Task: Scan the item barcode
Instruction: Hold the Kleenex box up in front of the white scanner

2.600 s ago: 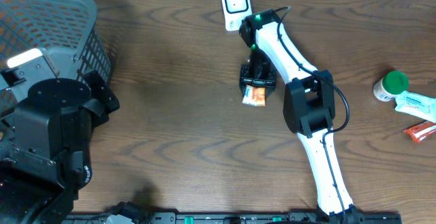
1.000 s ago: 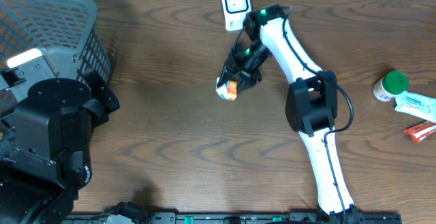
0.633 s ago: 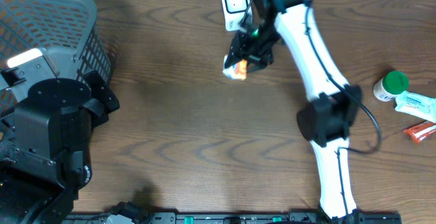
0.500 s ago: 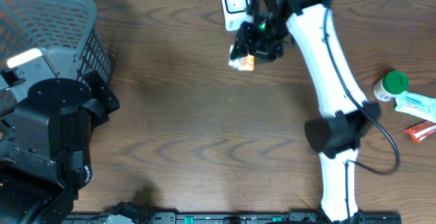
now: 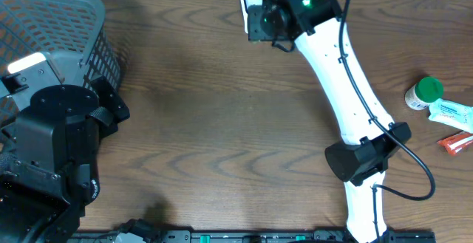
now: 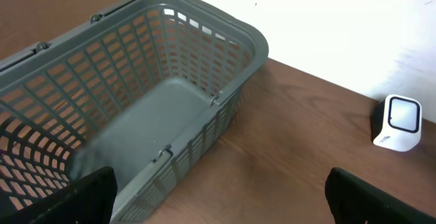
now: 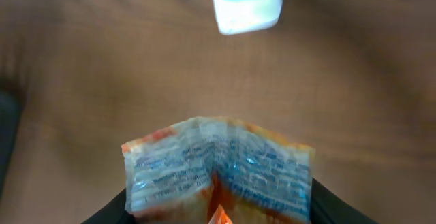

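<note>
Right gripper [image 7: 218, 212] clamped on packet [image 7: 216, 173]. Crinkled blue-and-orange face turned to wrist camera, packet poking out ahead of fingers [image 7: 112, 214]. Scanner [image 7: 245, 3] dead ahead of packet, apart from it, sitting on table [image 7: 354, 81]. Overhead: right arm reaches over scanner at far edge. Left gripper [image 6: 218, 207] spread wide, holding nothing. Basket [image 6: 253, 43] ahead-left of it, scanner well off ahead-right.

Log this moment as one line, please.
right gripper: shut on packet | packet: held near scanner | left gripper: open, empty, by basket
</note>
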Motion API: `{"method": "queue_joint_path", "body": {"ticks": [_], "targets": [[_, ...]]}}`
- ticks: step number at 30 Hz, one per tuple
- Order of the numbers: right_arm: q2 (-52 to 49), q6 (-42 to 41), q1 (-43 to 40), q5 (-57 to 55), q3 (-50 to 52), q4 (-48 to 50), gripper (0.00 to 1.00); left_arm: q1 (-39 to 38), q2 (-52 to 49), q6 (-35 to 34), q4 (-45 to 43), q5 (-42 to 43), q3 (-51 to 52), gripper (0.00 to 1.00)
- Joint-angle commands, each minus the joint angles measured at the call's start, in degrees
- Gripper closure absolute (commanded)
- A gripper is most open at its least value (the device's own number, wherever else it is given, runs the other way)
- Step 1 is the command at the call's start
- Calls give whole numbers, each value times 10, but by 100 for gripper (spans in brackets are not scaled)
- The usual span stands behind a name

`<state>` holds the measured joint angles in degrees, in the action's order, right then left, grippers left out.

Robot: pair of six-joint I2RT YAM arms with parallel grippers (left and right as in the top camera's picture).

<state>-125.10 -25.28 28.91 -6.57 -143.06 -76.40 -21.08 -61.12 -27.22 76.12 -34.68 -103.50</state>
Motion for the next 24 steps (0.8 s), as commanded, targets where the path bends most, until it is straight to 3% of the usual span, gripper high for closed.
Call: {"method": "queue_joint_path", "body": {"ticks": [1, 15, 24], "targets": [[-8, -9, 2, -82, 29, 38, 52, 2, 0, -5, 2, -9, 3, 2], [-8, -8, -2, -82, 244, 329, 53, 2, 0, -5, 2, -9, 3, 2], [-23, -8, -10, -130, 293, 470, 50, 2, 0, -5, 2, -9, 3, 2]]}}
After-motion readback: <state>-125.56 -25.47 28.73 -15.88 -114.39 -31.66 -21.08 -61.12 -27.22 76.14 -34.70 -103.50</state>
